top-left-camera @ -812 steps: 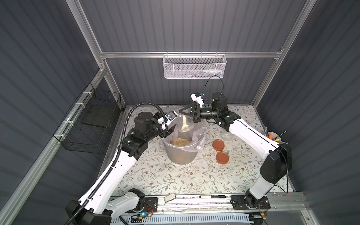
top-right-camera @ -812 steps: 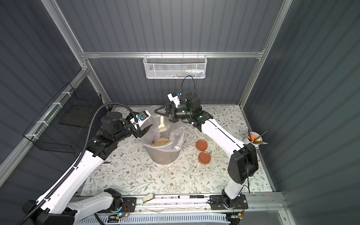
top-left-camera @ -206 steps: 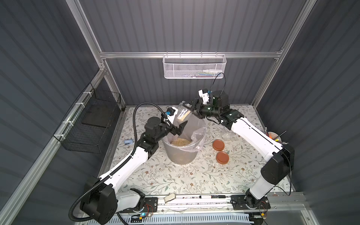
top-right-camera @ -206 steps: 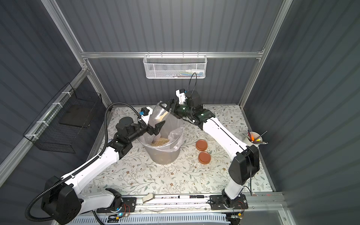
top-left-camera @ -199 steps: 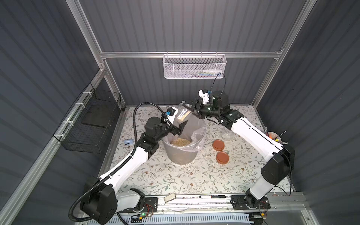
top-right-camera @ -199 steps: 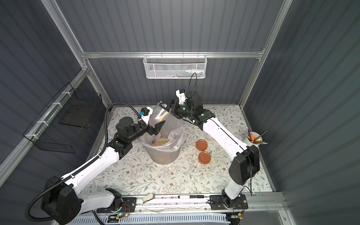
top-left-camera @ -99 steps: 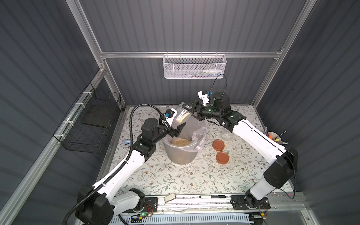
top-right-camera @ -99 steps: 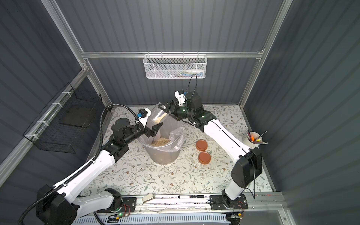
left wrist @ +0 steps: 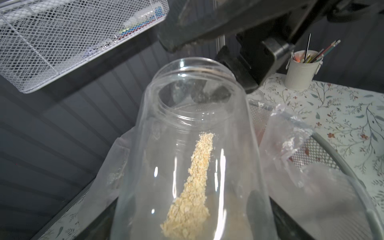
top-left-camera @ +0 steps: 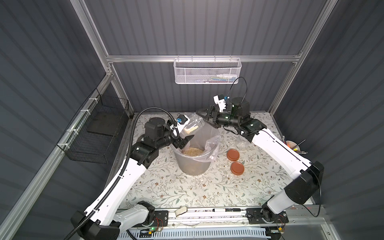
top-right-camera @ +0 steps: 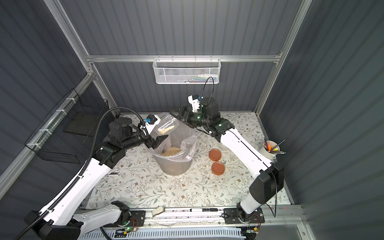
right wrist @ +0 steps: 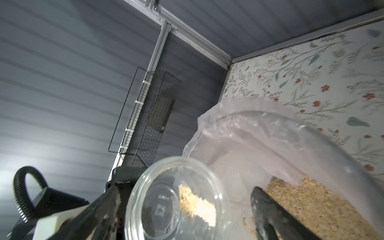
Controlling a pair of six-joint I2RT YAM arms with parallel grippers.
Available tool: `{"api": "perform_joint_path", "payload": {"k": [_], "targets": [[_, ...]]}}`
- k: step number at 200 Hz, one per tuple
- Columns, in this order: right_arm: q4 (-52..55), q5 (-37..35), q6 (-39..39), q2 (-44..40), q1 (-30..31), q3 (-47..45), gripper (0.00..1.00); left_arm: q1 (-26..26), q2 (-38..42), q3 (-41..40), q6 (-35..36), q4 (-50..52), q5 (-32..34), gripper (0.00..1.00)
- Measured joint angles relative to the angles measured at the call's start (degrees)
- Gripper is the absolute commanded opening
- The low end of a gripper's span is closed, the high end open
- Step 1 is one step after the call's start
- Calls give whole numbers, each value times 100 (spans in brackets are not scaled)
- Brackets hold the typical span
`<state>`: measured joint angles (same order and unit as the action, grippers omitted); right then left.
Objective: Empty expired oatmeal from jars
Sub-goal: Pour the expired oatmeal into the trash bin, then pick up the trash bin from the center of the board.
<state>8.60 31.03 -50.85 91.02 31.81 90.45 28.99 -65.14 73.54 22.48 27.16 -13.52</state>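
The left gripper (top-left-camera: 185,136) clamps the tilted jar (top-left-camera: 192,125), oatmeal (top-left-camera: 189,130) clinging inside; the right gripper (top-left-camera: 204,118) hangs open-jawed at its mouth, bin (top-left-camera: 193,166) beneath both.

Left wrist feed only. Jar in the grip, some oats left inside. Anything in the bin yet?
Observer: Yes. A layer of oatmeal lies inside the bin.
Operator: Where are the lids?
Observer: Both lids are off, flat on the table, right of the bin.
Operator: And the other jar?
Observer: The second jar stands open on the table just behind the lids. It looks empty.
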Motion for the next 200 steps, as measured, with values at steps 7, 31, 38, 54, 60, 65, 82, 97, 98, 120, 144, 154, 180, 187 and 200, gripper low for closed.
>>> {"api": "perform_joint_path", "payload": {"k": [7,31,38,54,60,65,82,97,98,120,144,154,180,187,200], "targets": [[13,-70,55,0,-42,0,99,0,-59,181,101,289,-7,0],[81,-195,232,-15,-138,0,99,0,-367,874,470,1292,20,0],[136,-229,308,-35,-157,0,99,0,-485,1117,605,1593,57,0],[348,-339,560,-114,-223,11,99,0,-826,1773,933,2354,184,0],[459,-374,695,-138,-251,50,99,0,-986,2055,1078,2651,254,0],[612,-411,841,-146,-267,129,99,24,-1130,2284,1193,2898,332,0],[1128,-542,1462,-118,-313,505,97,181,-1547,2837,1537,3460,745,0],[1554,-680,2059,-81,-317,815,93,380,-1928,3176,1781,3978,1108,0],[1574,-688,2083,-79,-317,828,93,402,-1961,3204,1805,4024,1141,0],[2184,-863,2874,31,-313,1054,86,728,-2588,3510,2090,4592,1707,0],[2743,-981,3569,275,-310,1082,76,935,-3311,3818,2350,5101,2251,0],[2903,-1019,3746,411,-310,1082,73,984,-3541,3960,2457,5233,2465,0],[3167,-1054,4100,769,-310,1091,60,1008,-3810,4225,2800,5407,3064,0],[3200,-1058,4166,850,-310,1093,57,1008,-3829,4262,2903,5438,3189,0],[3239,-1067,4260,999,-310,1093,47,1008,-3849,4277,3104,5482,3381,0]]}}
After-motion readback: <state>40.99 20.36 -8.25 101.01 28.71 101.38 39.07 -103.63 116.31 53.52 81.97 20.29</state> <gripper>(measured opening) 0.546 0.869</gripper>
